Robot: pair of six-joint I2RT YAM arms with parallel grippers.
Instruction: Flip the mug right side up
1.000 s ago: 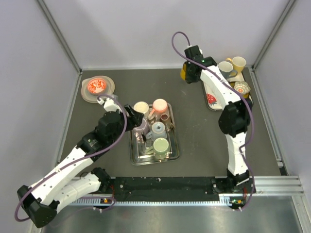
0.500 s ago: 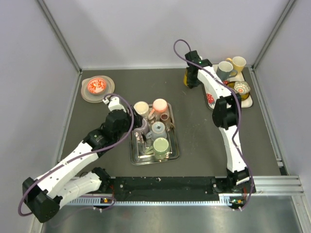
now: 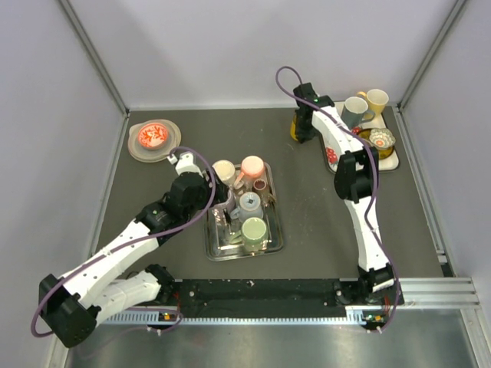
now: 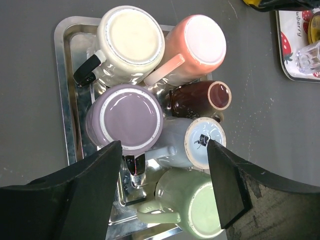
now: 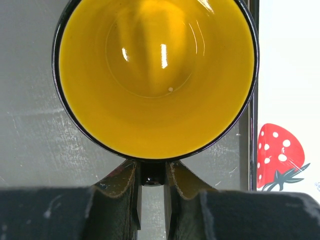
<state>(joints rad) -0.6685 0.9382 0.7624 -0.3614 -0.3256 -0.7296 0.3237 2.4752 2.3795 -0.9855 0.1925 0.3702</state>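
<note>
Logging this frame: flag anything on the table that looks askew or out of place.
The metal tray is crammed: the cream mug, pink mug and purple mug sit bottoms up, and the grey mug does too. Nothing looks spilled.

Both arms are showing white shells broken by black joints: the left arm (image 3: 115, 257) at lower left, the right arm (image 3: 367, 230) at right. A purple cable (image 3: 277, 78) is looping along each. The left gripper (image 4: 164, 147) is wearing broad matte black fingers (image 4: 95, 185), one scuffed pale along its edge. A black base rail (image 3: 253, 291) is spanning the bottom.
</note>
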